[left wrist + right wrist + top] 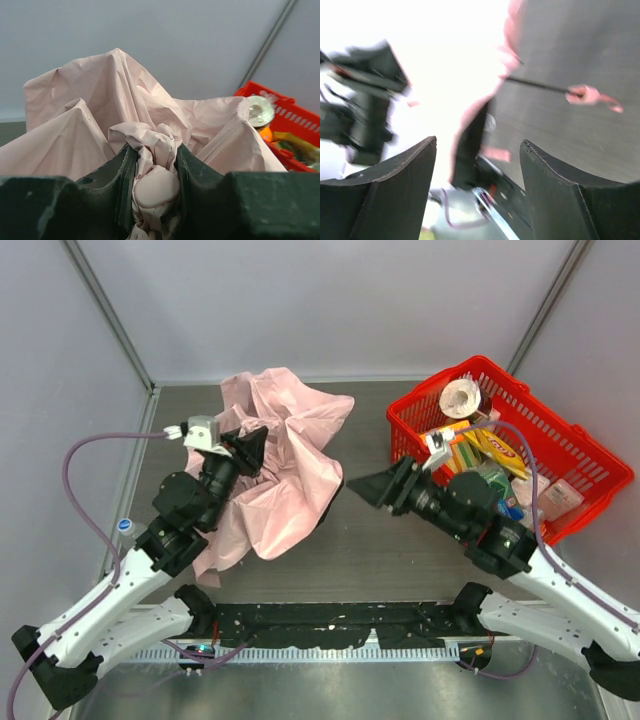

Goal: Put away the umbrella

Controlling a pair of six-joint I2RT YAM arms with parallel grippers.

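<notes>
The umbrella (290,440) hangs crumpled, left of centre above the table (390,560), the left pincer (155,170) clamped on its fabric. The right pincer (362,487) stands apart just right of it. A full red basket (402,435) sits far right.

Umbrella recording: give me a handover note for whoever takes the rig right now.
Left gripper: shut on bunched umbrella fabric near the canopy's middle.
Right gripper: open, empty, beside the canopy's right edge.
Umbrella: canopy crumpled, held up over the table; black shaft and pink handle extended, seen in the blurred right wrist view.
Done: left grip only.
Left: gather canopy, collapse shaft, stow; perhaps in the red basket, a guess.
</notes>
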